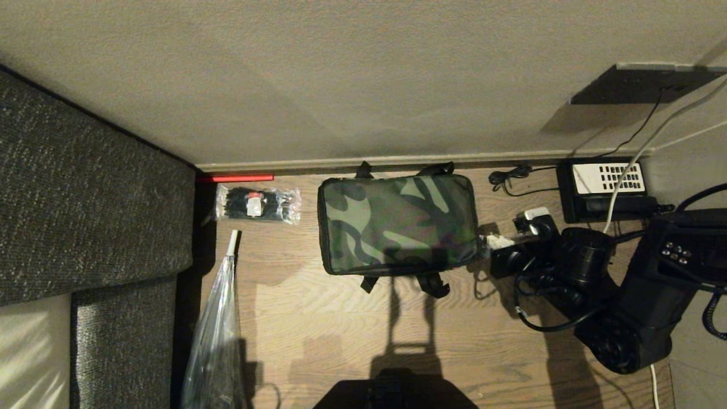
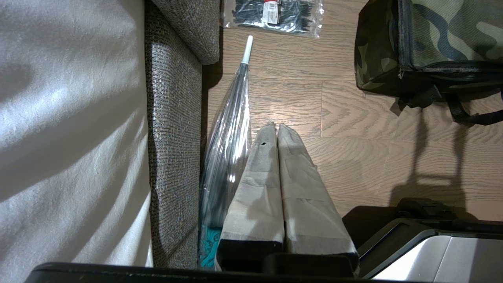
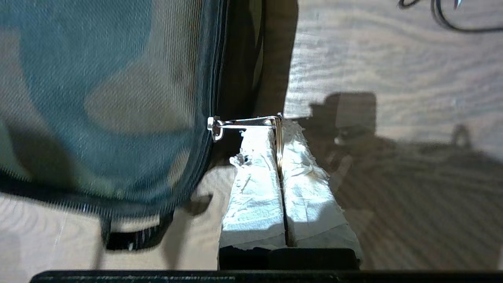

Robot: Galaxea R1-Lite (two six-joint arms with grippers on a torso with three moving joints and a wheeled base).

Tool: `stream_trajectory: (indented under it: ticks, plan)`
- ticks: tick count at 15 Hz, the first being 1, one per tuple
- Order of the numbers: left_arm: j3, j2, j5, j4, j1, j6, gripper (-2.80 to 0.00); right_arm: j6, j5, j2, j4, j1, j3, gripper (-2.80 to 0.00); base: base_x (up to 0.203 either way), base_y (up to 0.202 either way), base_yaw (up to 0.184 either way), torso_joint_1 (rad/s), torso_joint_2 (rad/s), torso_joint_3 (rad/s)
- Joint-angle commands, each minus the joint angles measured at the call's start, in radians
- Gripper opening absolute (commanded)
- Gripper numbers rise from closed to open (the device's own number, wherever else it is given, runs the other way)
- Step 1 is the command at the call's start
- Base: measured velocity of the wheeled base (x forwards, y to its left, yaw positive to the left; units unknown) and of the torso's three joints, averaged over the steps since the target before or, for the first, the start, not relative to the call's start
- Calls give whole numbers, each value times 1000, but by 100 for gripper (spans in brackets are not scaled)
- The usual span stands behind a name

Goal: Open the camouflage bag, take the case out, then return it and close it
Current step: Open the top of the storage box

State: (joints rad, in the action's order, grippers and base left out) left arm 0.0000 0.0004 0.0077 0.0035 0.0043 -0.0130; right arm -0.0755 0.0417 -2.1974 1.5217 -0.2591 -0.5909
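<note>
The camouflage bag (image 1: 397,224) lies flat on the wooden floor with its lid down, black straps showing at its near and far sides. My right gripper (image 1: 492,241) sits at the bag's right end. In the right wrist view its white-wrapped fingers (image 3: 279,126) are shut on the metal zipper pull (image 3: 243,122), which reaches across to the bag's zip line (image 3: 214,129). My left gripper (image 2: 276,126) is parked low at the left with its fingers pressed together and nothing between them. The case is in plain view.
A clear packet of black ties (image 1: 258,204) lies left of the bag, with a folded clear umbrella (image 1: 218,318) nearer me beside a grey sofa (image 1: 85,199). A black telephone (image 1: 605,187) and cables (image 1: 508,179) sit at the back right, by the wall.
</note>
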Motion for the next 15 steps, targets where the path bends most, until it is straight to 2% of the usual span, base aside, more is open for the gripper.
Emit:
stream_trajectory:
  ticks: [1, 7, 11, 15]
  plan:
    - [3, -2, 0, 0, 0, -1, -280, -1, 0, -10, 8, 3, -45, -280, 0, 0, 0, 0, 0, 0]
    - [3, -2, 0, 0, 0, -1, -280, 3, -2, -32, 8, 12, -130, -280, 0, 0, 0, 0, 0, 0]
    - [3, -2, 0, 0, 0, -1, -280, 4, -5, -87, 8, 27, -302, -280, 0, 0, 0, 0, 0, 0]
    - [3, -2, 0, 0, 0, -1, -280, 23, -5, -95, 8, 28, -331, -280, 0, 0, 0, 0, 0, 0]
